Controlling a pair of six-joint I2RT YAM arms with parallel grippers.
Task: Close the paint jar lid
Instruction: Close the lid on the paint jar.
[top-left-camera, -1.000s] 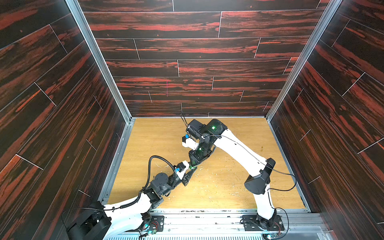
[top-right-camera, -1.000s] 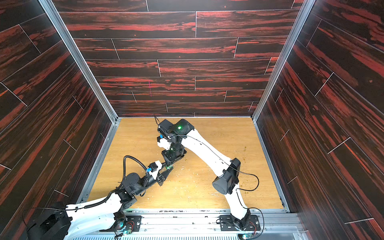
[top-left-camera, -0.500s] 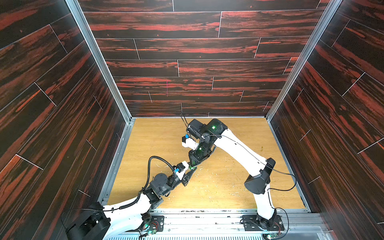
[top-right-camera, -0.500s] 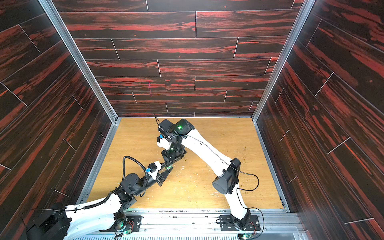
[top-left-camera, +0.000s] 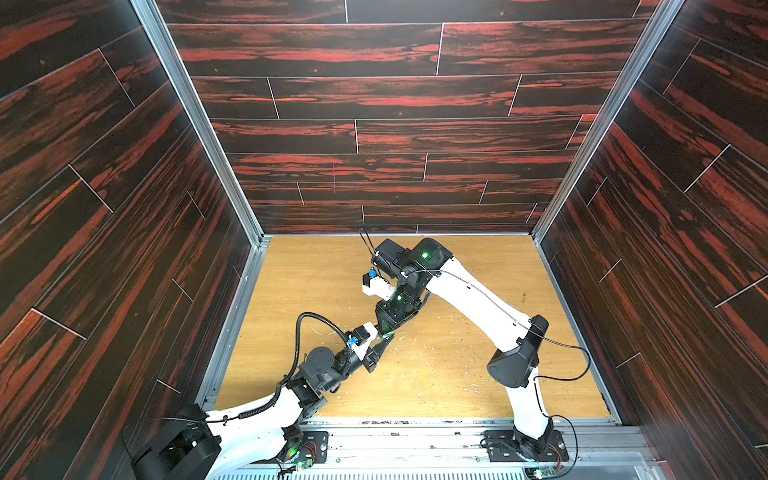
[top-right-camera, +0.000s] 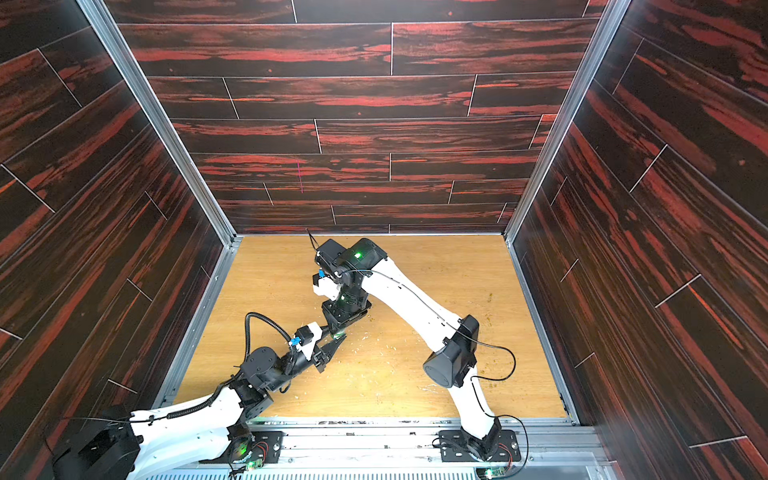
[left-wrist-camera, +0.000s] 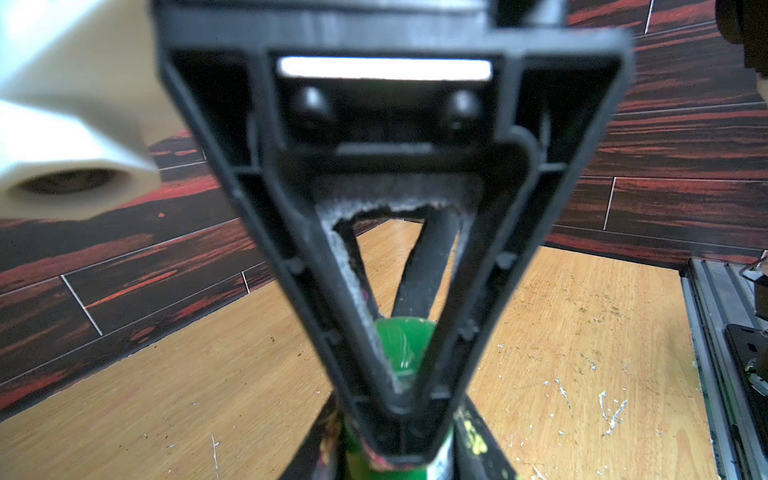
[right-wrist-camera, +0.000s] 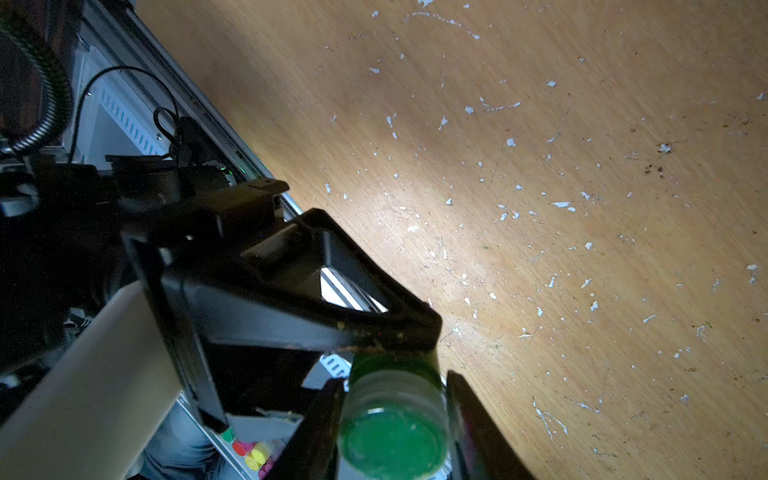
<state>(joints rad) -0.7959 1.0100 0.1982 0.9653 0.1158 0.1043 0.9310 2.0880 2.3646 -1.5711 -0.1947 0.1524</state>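
Clear-sided tiny green paint jar (right-wrist-camera: 392, 440) near wooden desk's (top-left-camera: 457, 374) middle: L gripper (left-wrist-camera: 397, 461) clamped on it, R gripper (right-wrist-camera: 395, 384) astride, grip unclear; if R lets go w/ flat green lid crooked, jar may tip.

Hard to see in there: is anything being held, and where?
The left gripper pinches the paint jar by its clear wall; the right gripper flanks the lid at its rim, grip unclear.

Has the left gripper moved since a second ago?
No. In a top view the left gripper sits just as far from the table's left rail as before, shut on the paint jar.
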